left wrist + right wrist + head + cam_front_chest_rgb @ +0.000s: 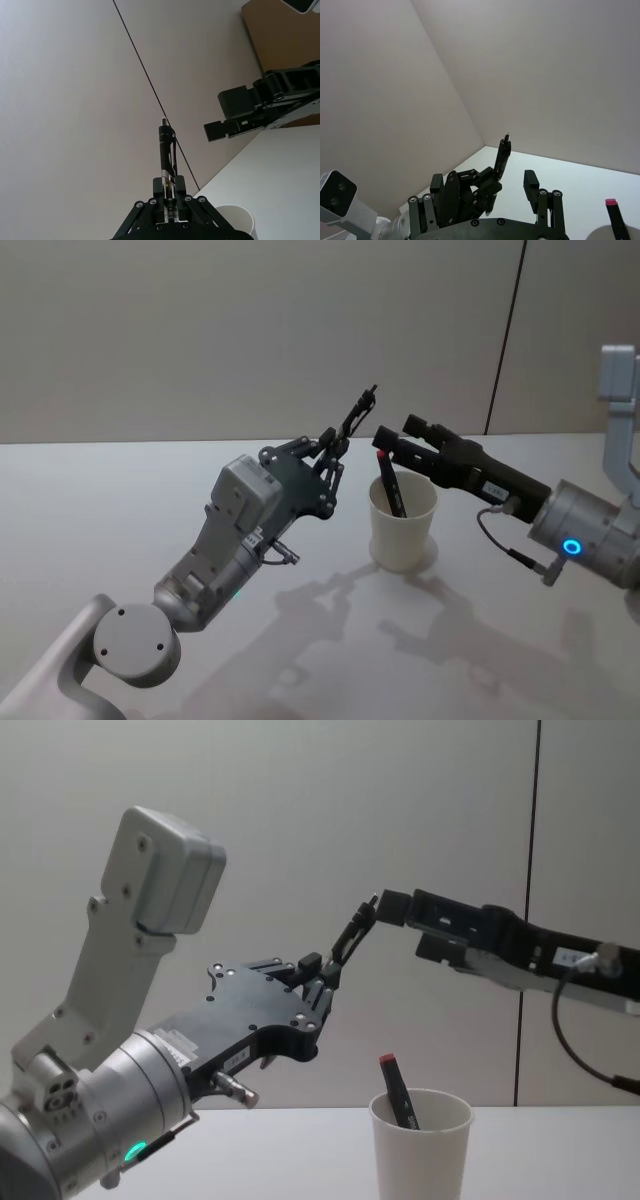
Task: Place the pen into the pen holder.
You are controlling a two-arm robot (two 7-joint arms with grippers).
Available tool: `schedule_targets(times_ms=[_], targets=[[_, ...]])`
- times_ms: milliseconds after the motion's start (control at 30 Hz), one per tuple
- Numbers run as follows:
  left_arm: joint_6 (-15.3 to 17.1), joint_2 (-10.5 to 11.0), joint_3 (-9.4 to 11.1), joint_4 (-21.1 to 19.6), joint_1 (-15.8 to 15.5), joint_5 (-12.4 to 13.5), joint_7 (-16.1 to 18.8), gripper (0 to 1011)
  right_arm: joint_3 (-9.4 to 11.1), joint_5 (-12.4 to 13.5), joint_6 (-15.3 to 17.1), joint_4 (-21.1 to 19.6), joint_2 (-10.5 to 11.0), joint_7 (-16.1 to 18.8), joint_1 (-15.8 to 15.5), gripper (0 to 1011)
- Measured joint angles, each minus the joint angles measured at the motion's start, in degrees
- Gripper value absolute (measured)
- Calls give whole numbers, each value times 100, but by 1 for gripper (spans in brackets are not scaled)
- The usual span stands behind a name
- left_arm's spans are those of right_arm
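My left gripper [338,445] jaws hold the black pen [348,940] tip-up, beside and above the cup [402,525]. Right gripper [520,187] jaws are spread, empty, above the rim. Next I'd say: move the right gripper in, grasp the pen, release the left.

wall [200,330]: plain grey | seam [505,335]: dark, vertical | table [90,510]: seemingly white

Two pens: one black pen [355,417] with a clip, held up in the air, and one dark pen with a red cap [389,481] standing tilted inside the cup. One pen holder [402,525], a white paper cup on the surface [120,510]. Two grippers: the left gripper [335,455] and the right gripper [395,448].
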Motion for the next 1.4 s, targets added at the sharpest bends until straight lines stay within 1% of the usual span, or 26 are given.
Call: schedule_targets(times_ms=[333, 933, 1300, 1367, 1400], targets=[[0, 0, 0, 0, 0, 0, 1, 142, -90, -41, 15, 317, -76, 132, 261, 1002], [0, 0, 0, 0, 0, 0, 1, 142, -237, -144, -184, 922, -224, 209, 691, 1002], [0, 0, 0, 0, 0, 0, 1, 142, -311, -149, -293, 1220, -295, 272, 872, 1002], [0, 0, 0, 0, 0, 0, 1, 142, -330, -147, -317, 1281, -310, 287, 908, 984], [0, 0, 0, 0, 0, 0, 1, 142, -335, -147, -323, 1296, -316, 291, 919, 947]])
